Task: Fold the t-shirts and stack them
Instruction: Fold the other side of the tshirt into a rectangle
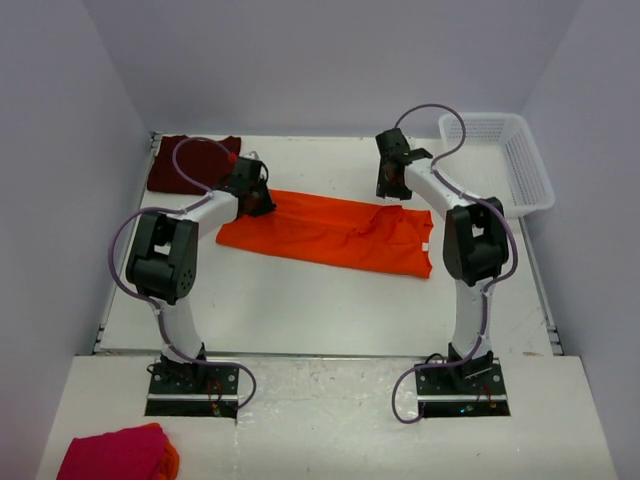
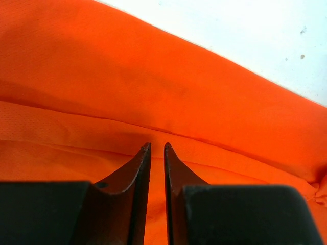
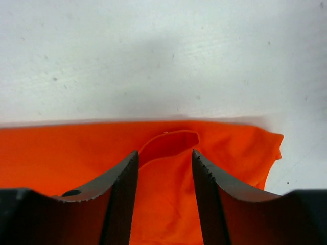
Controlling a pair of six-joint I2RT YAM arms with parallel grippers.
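Left gripper (image 2: pixel 157 147) hovers over a fold of the orange t-shirt (image 1: pixel 330 232). Right gripper (image 3: pixel 164 155) is spread over its edge. Maroon t-shirt (image 1: pixel 162 170) is partly covered by a cable (image 1: pixel 178 165).

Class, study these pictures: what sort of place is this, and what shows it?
Most likely a robotics lab test cell, not a home: a left arm and right arm bolted beside a white table, plain walls around it, an orange t-shirt and white basket as props.
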